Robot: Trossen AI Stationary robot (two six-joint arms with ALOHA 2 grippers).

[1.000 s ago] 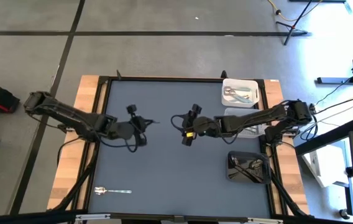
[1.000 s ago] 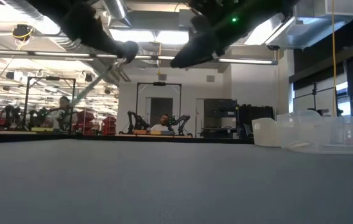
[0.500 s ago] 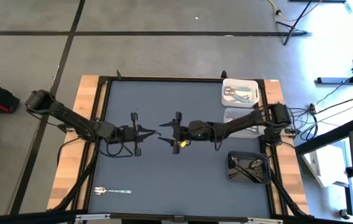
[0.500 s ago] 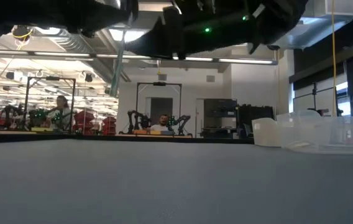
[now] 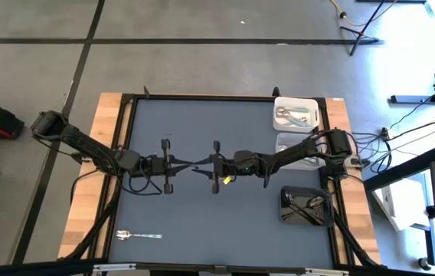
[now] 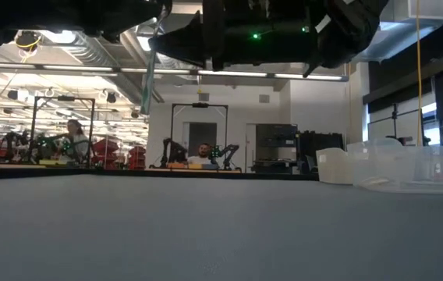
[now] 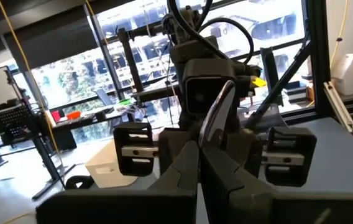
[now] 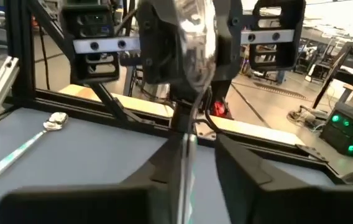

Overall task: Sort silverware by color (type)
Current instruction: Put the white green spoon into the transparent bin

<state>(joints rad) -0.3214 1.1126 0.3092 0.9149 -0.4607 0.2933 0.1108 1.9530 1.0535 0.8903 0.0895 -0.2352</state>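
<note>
My two grippers meet tip to tip above the middle of the table. My left gripper (image 5: 181, 163) is shut on a shiny silver spoon (image 5: 194, 163) that stands upright between them. My right gripper (image 5: 206, 165) faces it, open, with one finger on each side of the spoon's handle (image 8: 187, 146); I cannot see them touch it. The right wrist view shows the spoon's bowl (image 8: 193, 37) at the top. A second spoon (image 5: 137, 234) lies flat on the mat near the table's near left corner. My left gripper pinches the spoon between its two fingers at the bowl end (image 7: 204, 140). It comes level from the table's left, with the fingers across the spoon. The spoon is lifted clear of the table, and its handle (image 7: 221, 109) hangs down toward the table.
A white bin (image 5: 295, 113) with silverware stands at the far right. A clear bin (image 5: 292, 142) sits beside it, partly under the right arm, and a dark bin (image 5: 306, 205) holds dark pieces at the near right. The blue-grey mat (image 5: 202, 222) is bare between them. People sit in the room beyond.
My right gripper has moved toward the table's left and turned to face my left gripper, so that its fingers now stand around the spoon's handle. My left gripper has shifted slightly toward the near edge and levelled out. It has kept hold of the spoon.
</note>
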